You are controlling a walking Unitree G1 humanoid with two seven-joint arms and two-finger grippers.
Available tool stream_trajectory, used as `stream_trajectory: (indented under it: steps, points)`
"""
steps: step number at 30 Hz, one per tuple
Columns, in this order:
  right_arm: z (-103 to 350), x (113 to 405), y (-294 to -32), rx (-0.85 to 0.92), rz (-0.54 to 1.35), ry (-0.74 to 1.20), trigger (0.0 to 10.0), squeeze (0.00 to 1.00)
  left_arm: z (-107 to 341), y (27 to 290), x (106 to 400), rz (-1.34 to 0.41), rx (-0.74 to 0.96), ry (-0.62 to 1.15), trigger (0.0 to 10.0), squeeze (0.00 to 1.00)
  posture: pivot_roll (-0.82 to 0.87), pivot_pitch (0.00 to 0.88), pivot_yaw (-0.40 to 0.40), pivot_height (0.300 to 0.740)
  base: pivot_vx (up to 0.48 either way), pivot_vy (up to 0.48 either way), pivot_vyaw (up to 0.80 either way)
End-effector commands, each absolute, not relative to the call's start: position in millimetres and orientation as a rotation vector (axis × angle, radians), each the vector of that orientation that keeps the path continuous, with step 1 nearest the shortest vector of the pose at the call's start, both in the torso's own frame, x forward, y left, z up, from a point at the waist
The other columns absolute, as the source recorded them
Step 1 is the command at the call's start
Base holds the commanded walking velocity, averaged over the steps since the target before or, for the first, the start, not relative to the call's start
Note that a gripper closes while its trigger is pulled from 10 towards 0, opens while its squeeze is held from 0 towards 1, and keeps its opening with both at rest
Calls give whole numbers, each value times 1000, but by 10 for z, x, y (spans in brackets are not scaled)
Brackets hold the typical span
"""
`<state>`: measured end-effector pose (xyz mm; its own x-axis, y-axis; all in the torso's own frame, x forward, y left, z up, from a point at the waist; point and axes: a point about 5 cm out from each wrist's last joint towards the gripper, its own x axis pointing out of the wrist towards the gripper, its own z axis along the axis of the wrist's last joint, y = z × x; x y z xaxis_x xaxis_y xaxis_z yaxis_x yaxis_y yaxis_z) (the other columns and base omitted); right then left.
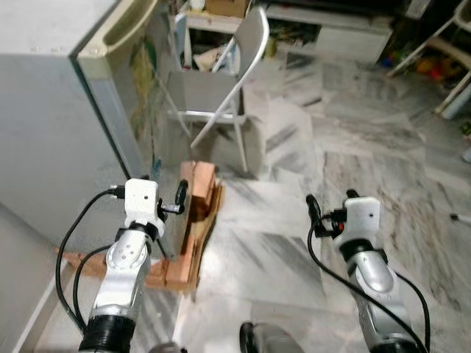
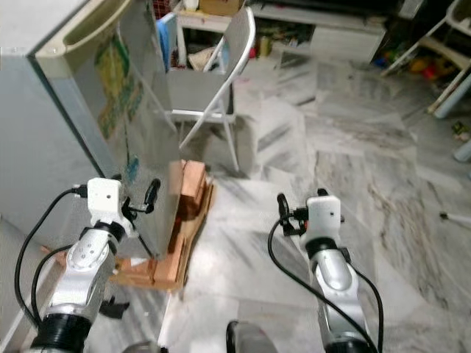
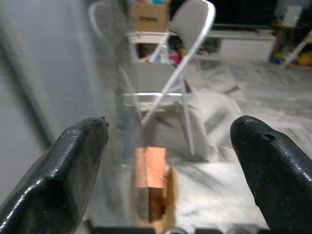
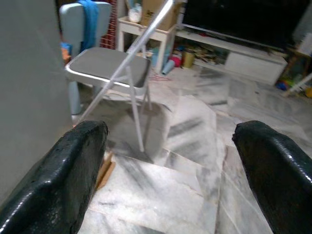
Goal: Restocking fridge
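The grey fridge (image 1: 51, 110) stands at the left, its corner edge close in front of my left arm. My left gripper (image 1: 175, 200) is raised beside that corner, open and holding nothing; in the left wrist view its fingers (image 3: 73, 161) stand wide apart with the fridge wall to one side. My right gripper (image 1: 315, 215) is held up over the marble floor to the right, also open and empty, its fingers (image 4: 73, 165) spread in the right wrist view.
Orange-brown blocks (image 1: 199, 193) on a wooden board (image 1: 188, 257) lie at the fridge's foot. A grey folding chair (image 1: 221, 92) stands just beyond them. A low white shelf unit (image 1: 346, 33) and clutter line the far wall. Marble floor (image 1: 331, 147) spreads to the right.
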<state>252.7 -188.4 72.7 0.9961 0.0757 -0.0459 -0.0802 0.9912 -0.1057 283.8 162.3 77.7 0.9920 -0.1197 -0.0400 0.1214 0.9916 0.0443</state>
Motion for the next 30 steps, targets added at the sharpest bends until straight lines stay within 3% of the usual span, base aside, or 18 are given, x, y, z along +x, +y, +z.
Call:
stream_trajectory:
  steps: [1,10,20,30]
  points:
    - [772,2533,-1895,-116,79,32,10000,0,732,1676,2838,-97,58,55,10000,0,19,46,-11,740,0,0,0]
    - [768,2485,-1907,-119,74,37,10000,0,777,1807,2993,-31,76,44,10000,0,4,53,-10,740,0,0,0]
    - [715,2443,-1934,-117,54,63,10000,0,807,1625,3193,-85,95,28,10000,0,-4,51,-7,740,0,0,0]
    - [695,2405,-1961,-125,54,73,10000,0,769,1672,3251,-51,130,51,10000,0,-15,50,-5,740,0,0,0]
